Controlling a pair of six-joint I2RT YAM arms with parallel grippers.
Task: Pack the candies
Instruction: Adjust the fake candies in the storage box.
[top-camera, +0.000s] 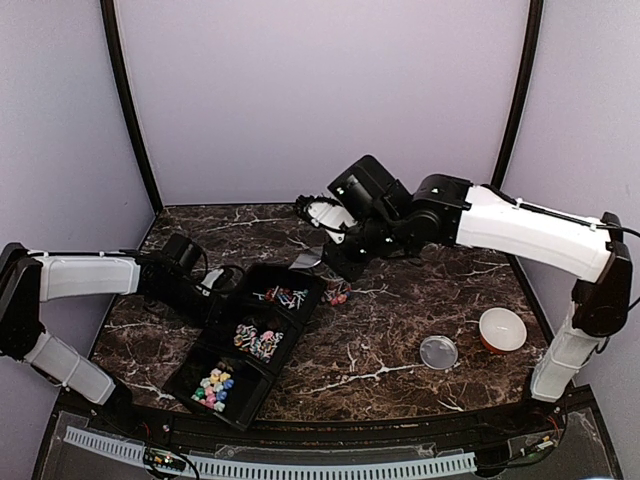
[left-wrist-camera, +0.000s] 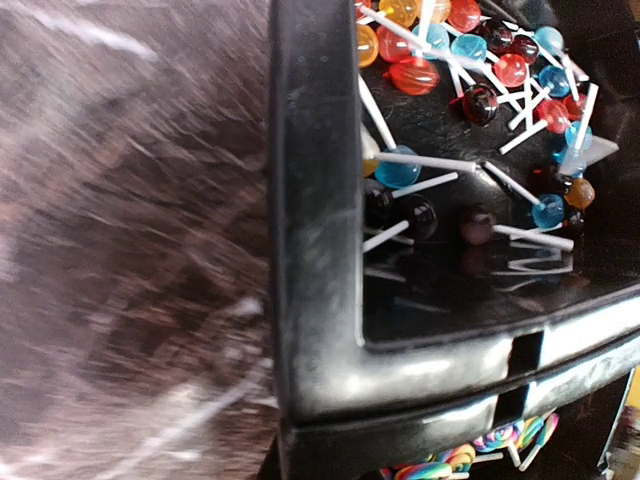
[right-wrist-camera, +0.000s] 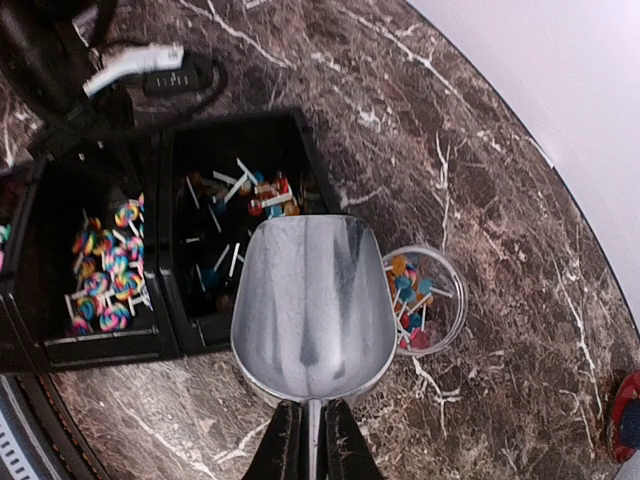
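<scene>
Gripping the thin handle of a metal scoop (right-wrist-camera: 310, 300), the right gripper (right-wrist-camera: 312, 435) has its jaws closed on it. The scoop's bowl shows bare metal. In the right wrist view it lies between the end compartment of a black three-compartment tray (left-wrist-camera: 310, 200) and a small clear round jar (right-wrist-camera: 462, 297), covering the jar's near edge.

The candies (right-wrist-camera: 235, 215) sit mostly in the tray. Small ball lollipops on white sticks, red, orange, blue and dark, fill the end compartment nearest the scoop. Rainbow swirl lollipops fill the middle compartment. Pastel pieces lie in the compartment nearest the arm bases. A few more ball lollipops are inside the jar, which stands on the marble-patterned table (top-camera: 420, 290) just beside the tray's far end.

The left gripper (top-camera: 213, 288) is at the tray's left rim beside the middle compartment with its jaws closed. Whether they pinch the rim cannot be told. Its wrist camera looks closely at the tray's corner.

A clear round lid (top-camera: 438, 351) and a round orange tub with a white top (top-camera: 502, 328) lie near each other on the table, well apart from the tray.
</scene>
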